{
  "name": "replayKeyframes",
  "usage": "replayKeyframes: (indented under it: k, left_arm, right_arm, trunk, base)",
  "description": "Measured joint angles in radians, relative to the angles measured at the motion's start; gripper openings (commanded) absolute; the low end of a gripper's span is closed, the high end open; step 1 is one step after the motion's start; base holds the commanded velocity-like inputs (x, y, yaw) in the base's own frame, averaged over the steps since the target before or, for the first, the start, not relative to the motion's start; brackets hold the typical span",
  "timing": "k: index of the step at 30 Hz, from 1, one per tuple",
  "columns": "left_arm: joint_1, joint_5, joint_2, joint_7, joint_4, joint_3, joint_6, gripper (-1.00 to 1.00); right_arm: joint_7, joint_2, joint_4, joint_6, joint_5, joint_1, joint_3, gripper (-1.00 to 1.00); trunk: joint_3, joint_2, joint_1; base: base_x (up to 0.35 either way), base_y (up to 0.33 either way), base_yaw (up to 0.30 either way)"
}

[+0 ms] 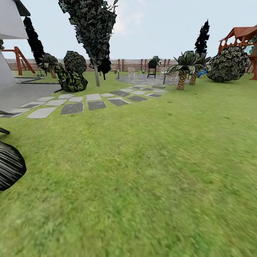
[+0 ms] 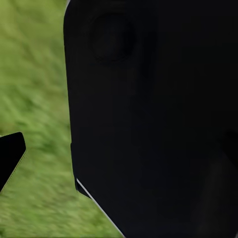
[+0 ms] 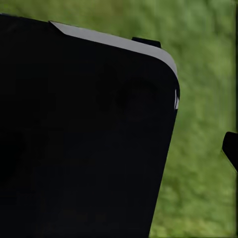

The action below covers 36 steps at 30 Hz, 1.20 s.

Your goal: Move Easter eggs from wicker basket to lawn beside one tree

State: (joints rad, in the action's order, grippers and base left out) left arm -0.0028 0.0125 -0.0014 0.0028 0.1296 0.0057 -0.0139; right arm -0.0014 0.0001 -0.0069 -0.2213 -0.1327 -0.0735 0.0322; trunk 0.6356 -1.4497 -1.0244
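The lawn [image 1: 142, 171] spreads wide and green ahead of me in the garden. A tree [image 1: 96, 74] with a pale straight trunk and dark speckled foliage stands far off, left of centre, beyond the stepping stones. The Easter eggs and the wicker basket are out of view. In the left wrist view a black fingertip [image 2: 10, 156] pokes in over blurred grass beside a large black panel of my body [image 2: 153, 119]. The right wrist view has a similar black panel [image 3: 84, 134] and a dark fingertip [image 3: 230, 148] over grass.
Grey stepping stones [image 1: 92, 101] curve from a paved area [image 1: 21, 94] by the white house [image 1: 10, 25] to a round patio [image 1: 142, 79] with a grill [image 1: 152, 67]. Bushes [image 1: 73, 73], palms [image 1: 182, 76], a fence [image 1: 132, 64] and a playset [image 1: 242, 39] line the back. A ribbed black object sits at the left.
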Motion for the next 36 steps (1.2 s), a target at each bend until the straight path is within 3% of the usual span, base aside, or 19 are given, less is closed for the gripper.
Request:
replayKeyframes:
  k: [36]
  left_arm:
    - [0.0,0.0,0.0,0.0,0.0,0.0,0.0,1.0]
  right_arm:
    - [0.0,0.002,0.0,0.0,0.0,0.0,0.001,1.0]
  trunk:
    - [0.0,0.0,0.0]
  base:
    - [0.339,0.0,0.0]
